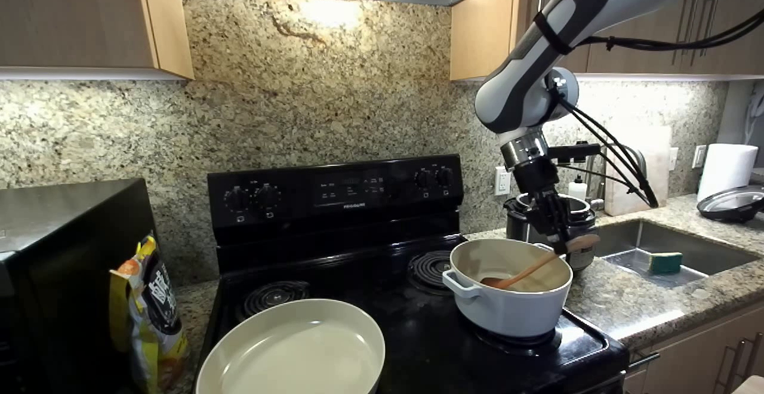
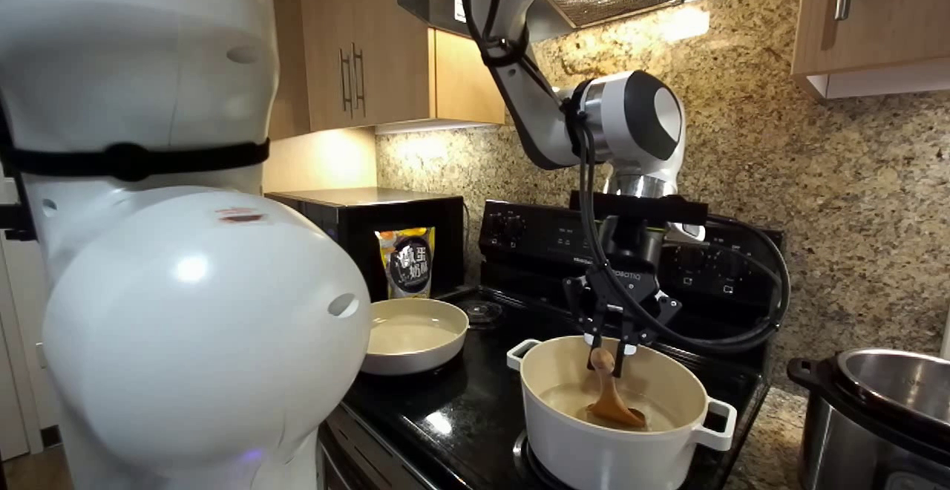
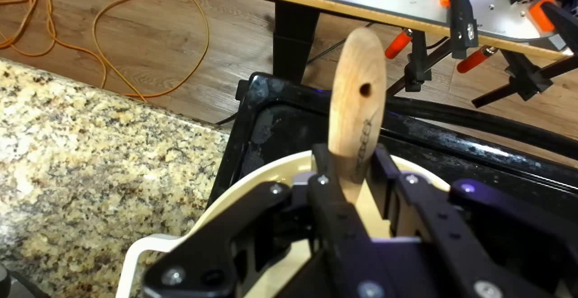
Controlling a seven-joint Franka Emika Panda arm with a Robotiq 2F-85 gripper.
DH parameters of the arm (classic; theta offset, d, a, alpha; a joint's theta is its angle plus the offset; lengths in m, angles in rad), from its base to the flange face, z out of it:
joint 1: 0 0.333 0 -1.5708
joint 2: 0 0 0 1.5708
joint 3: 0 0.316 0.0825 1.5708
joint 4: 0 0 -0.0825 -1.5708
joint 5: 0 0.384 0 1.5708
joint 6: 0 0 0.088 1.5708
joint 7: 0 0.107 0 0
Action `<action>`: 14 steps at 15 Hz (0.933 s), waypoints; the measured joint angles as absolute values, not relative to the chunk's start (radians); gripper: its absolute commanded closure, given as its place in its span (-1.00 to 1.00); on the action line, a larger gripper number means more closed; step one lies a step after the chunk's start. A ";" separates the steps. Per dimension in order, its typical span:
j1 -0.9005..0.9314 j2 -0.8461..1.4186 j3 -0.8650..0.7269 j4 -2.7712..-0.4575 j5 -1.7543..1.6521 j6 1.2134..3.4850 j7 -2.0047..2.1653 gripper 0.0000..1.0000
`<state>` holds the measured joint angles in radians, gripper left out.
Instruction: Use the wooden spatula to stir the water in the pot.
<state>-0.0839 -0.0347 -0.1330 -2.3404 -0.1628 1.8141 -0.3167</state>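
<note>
The white pot (image 1: pixel 513 316) stands on a front burner in both exterior views, shallow liquid over its tan bottom (image 2: pixel 601 460). The wooden spatula (image 1: pixel 528 270) leans in it, its flat head down in the liquid (image 2: pixel 612 404) and its rounded handle end sticking up past the rim. My gripper (image 1: pixel 561 248) is over the pot at the sink-side rim, pointing down. In the wrist view its fingertips (image 3: pixel 350 153) lie against both sides of the handle (image 3: pixel 359 86), shut on it. The spatula's lower part is hidden in the wrist view.
A large cream pan (image 1: pixel 298 352) stands on the stove. A steel cooker (image 2: pixel 846 430) is on the counter close to the pot. Its side handle (image 2: pixel 716 430) sticks out. A snack bag (image 1: pixel 158 316), a black microwave (image 1: pixel 71 286) and a sink (image 1: pixel 692 245) flank the stove.
</note>
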 measured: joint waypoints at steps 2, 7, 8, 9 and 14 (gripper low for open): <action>-0.086 -0.037 -0.133 -2.344 -0.163 1.797 -0.310 0.88; -0.083 -0.053 -0.116 -2.365 -0.166 1.798 -0.315 0.88; -0.078 -0.057 -0.111 -2.366 -0.166 1.800 -0.323 0.88; -0.073 -0.058 -0.106 -2.365 -0.166 1.802 -0.331 0.88; -0.065 -0.056 -0.096 -2.350 -0.166 1.819 -0.348 0.88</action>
